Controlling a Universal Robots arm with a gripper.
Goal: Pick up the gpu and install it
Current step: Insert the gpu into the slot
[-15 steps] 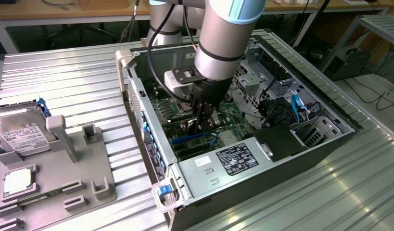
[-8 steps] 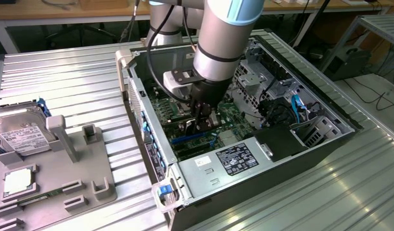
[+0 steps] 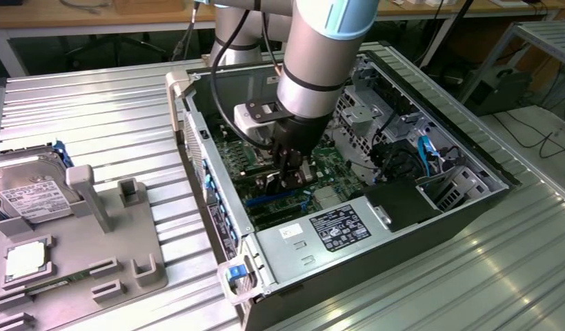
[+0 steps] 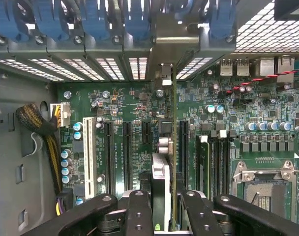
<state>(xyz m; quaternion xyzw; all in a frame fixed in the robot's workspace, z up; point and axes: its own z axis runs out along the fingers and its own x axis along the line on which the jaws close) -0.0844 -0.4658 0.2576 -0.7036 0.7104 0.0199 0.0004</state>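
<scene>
Far on the exterior view's left, a grey fixture tray (image 3: 125,258) on the ribbed metal desk (image 3: 98,117), carrying a silver hard drive (image 3: 29,189) with a white label, a CPU chip (image 3: 23,256) and a narrow green RAM stick (image 3: 52,281). Toward the middle, an open computer case (image 3: 466,207) lying on its side, green motherboard (image 3: 254,165) exposed inside. Arm (image 3: 314,55) reaching down into the case, gripper (image 3: 290,181) low over the board. Gpu (image 3: 301,181) held edge-on between the jaws, down among the expansion slots; whether seated, cannot tell. In the wrist view, gripper (image 4: 164,206) closed narrowly on the gpu (image 4: 160,184), thin card running upright along a black slot (image 4: 181,142), its silver end bracket (image 4: 175,37) up against the case's rear slot openings. Beside it, a white slot (image 4: 89,150) and more black slots. Further to the exterior view's right, power supply (image 3: 342,227) with a printed label, then a drive cage (image 3: 461,186) and blue cables (image 3: 424,150) near the case's far wall.
</scene>
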